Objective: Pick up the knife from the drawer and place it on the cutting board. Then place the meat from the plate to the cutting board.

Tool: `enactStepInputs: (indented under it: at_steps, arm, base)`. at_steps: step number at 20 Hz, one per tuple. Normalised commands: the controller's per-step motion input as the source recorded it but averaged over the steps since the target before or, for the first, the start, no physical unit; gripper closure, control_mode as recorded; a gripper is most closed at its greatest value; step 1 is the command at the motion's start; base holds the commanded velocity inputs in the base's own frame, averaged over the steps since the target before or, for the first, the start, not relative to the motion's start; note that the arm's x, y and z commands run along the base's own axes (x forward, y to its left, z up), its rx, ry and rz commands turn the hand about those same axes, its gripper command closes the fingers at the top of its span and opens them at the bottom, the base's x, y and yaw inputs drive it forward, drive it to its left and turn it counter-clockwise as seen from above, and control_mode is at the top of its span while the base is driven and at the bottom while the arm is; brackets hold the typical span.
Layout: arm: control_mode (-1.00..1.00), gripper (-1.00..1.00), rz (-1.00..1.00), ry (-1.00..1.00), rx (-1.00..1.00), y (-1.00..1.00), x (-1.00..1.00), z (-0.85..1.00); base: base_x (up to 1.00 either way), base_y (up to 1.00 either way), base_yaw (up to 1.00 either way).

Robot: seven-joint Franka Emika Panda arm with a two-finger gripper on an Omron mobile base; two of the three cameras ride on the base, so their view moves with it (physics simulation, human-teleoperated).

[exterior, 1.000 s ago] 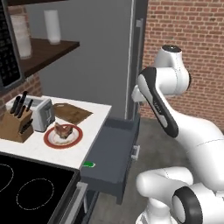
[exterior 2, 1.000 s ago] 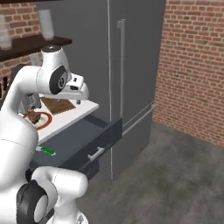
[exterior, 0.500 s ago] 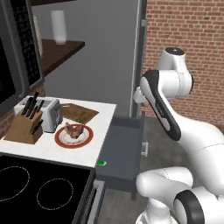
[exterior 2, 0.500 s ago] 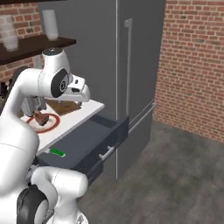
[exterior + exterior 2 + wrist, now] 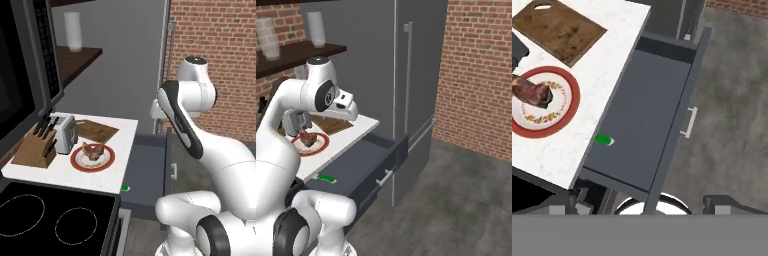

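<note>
Hand [image 5: 296,122]: I read it as released and carrying nothing, fingers spread wide; it hangs high over the tabletop edge beside the plate, looking straight down on the drawer.
Tabletop [image 5: 619,47]: white, marbled; it carries the cutting board, the plate, a wooden knife block [image 5: 34,147] and a toaster [image 5: 65,133].
Drawer [image 5: 643,107]: wide, dark grey, pulled fully out from under the tabletop, its slim pale bar handle on the front; the floor is bare apart from the knife.
Cutting board [image 5: 558,28]: flat, dark brown, rectangular, lying just beyond the plate, nothing on it.
Plate [image 5: 559,107]: round, red-brown rim, patterned cream centre.
Meat [image 5: 533,94]: small reddish-brown lump lying on the plate.
Knife [image 5: 604,140]: small, bright green handle; it lies in the drawer hard against the wall nearest the tabletop, partly tucked below the overhang, so I cannot make out the blade.
Step in hand, as I judge it: the reach for the knife, not yet begun. I would descend clear of the tabletop edge, turn the fingers across the handle, and close only once both straddle it.
</note>
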Motion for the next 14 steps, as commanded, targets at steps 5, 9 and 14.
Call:
enactStepInputs:
  at_steps: [5, 9, 14]
  arm:
    - [-1.0, -1.0, -0.04, 0.1, 0.34, -0.43, 0.23, -0.93]
    - [-1.0, -1.0, 0.0, 0.02, 0.25, -0.01, 0.37, -1.0]
    - [-1.0, -1.0, 0.0, -0.01, 0.03, 0.04, 0.28, -0.93]
  base:
    - [0.0, 0.0, 0.0]
    - [0.0, 0.0, 0.0]
    - [0.0, 0.0, 0.0]
